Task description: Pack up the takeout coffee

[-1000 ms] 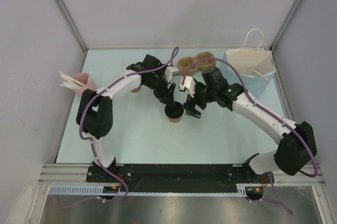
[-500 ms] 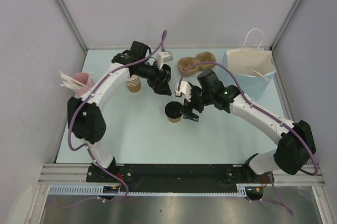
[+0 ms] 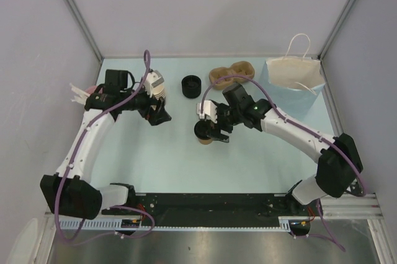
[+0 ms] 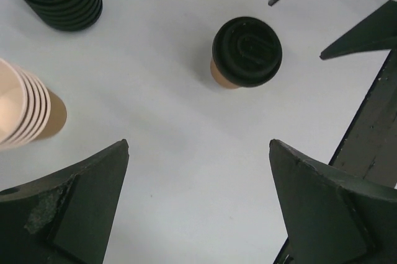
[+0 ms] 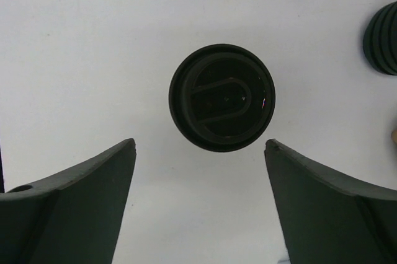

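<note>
Right now my right tool (image 5: pixel 200 155) hangs spread wide over the takeout coffee (image 5: pixel 222 96), one jaw on each side low in the wrist view. Neither jaw touches the cup, so it grasps nothing. My left tool (image 4: pixel 198 146) is also released and empty, well off toward the left of the overhead view.

The coffee stands upright near the middle of the bench (image 3: pixel 155 158), with its black lid (image 4: pixel 247 50) on.

I judge the step in hand to be the pick-up. To do it well I should come down until the jaws straddle the tan wall below the lid's rim, centred on the cup. Then I should close gently, because the paper wall will likely buckle and a hard squeeze could pop the lid. After that I lift straight up and keep the cup level.

Above the coffee in the overhead view sits a stack of black lids (image 3: pixel 191 85), near enough that my sweep should stay clear of it. A stack of nested cups (image 4: pixel 28 112) lies toward the left, under my left arm. A pink cup of white stirrers (image 3: pixel 85 92) stands at the far left edge.

Toward the upper right wait a brown pulp cup carrier (image 3: pixel 231 73) and a white paper bag (image 3: pixel 294 75) with cord handles. I cannot tell whether the bag's mouth is open.

The bench is pale, smooth and matte. Plain grey walls (image 3: pixel 186 4) and aluminium corner posts (image 3: pixel 75 13) close it in.
</note>
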